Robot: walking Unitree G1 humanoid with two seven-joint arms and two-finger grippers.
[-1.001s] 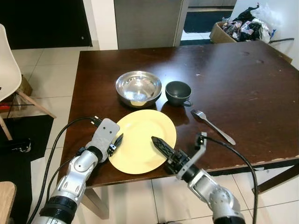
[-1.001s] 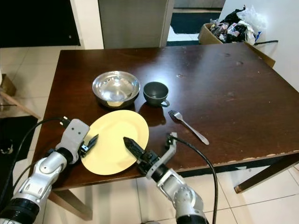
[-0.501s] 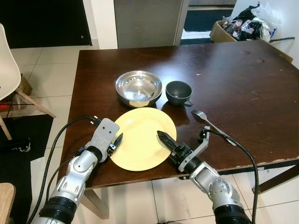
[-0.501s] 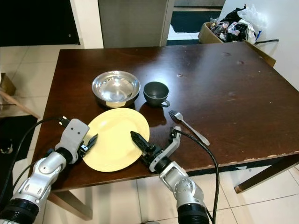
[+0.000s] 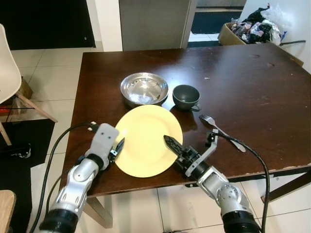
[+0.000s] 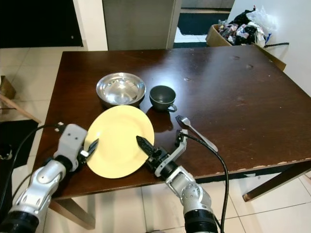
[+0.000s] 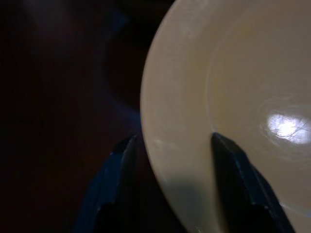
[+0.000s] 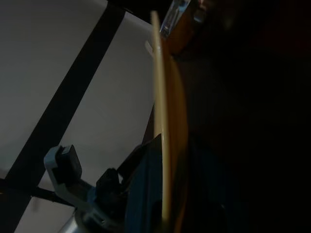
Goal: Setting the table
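Note:
A yellow plate [image 5: 146,141] is at the near edge of the dark wooden table [image 5: 252,87], its far rim close to the steel bowl [image 5: 144,89]. My right gripper [image 5: 170,144] is shut on the plate's right rim, one finger lying over the top; the right wrist view shows the plate [image 8: 160,121] edge-on. My left gripper [image 5: 118,147] is at the plate's left rim. In the left wrist view its fingers [image 7: 228,160] stand apart, astride the rim of the plate [image 7: 233,73]. A dark cup [image 5: 185,96] stands beside the bowl, and a fork [image 5: 221,132] lies to the right.
A white chair [image 5: 7,73] stands on the tiled floor to the left of the table. A box of bags [image 5: 252,26] sits beyond the far right corner. The right half of the table is bare wood except for the fork.
The plate has shifted away from the table's near edge, and its far rim now reaches closer to the bowl. My right gripper moved up and right with it. My left arm drew slightly left.

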